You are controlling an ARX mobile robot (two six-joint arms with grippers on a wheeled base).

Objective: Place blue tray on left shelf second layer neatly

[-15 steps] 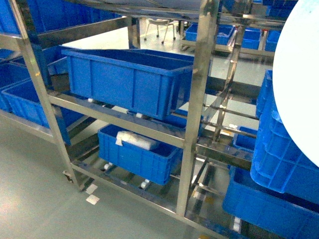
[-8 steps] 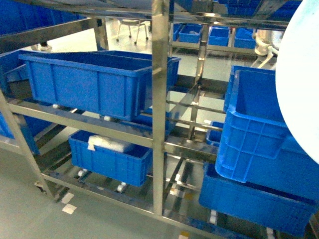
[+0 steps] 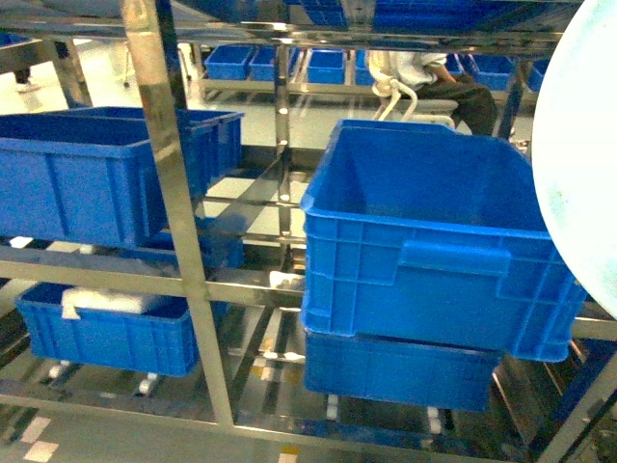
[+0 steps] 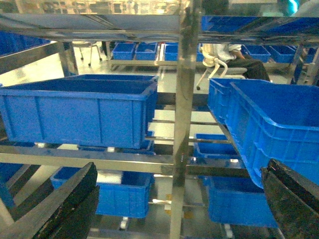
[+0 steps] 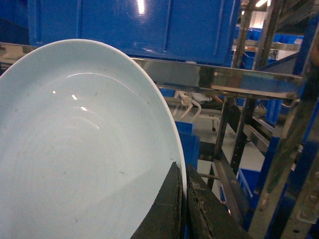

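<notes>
The blue tray (image 5: 75, 149) is a pale sky-blue round dish held on edge, filling the left of the right wrist view; it also shows at the head view's right edge (image 3: 578, 164). My right gripper (image 5: 183, 199) is shut on its rim, one dark finger on each side. My left gripper (image 4: 179, 199) is open, its black fingers (image 4: 65, 204) wide apart with nothing between them, facing the steel rack. The left shelf's middle tier rail (image 3: 87, 265) runs under a big dark-blue crate (image 3: 87, 183). Neither gripper shows in the head view.
A steel upright post (image 3: 174, 212) stands in front. Right of it a deep blue crate (image 3: 434, 241) sits tilted on another crate (image 3: 395, 371). A lower crate (image 3: 106, 328) holds a white bag. A seated person (image 3: 434, 77) is behind the rack.
The head view has swung right: the post and left crates slid left, and the tilted right crate now sits in the middle. The tray stays at the right edge.
</notes>
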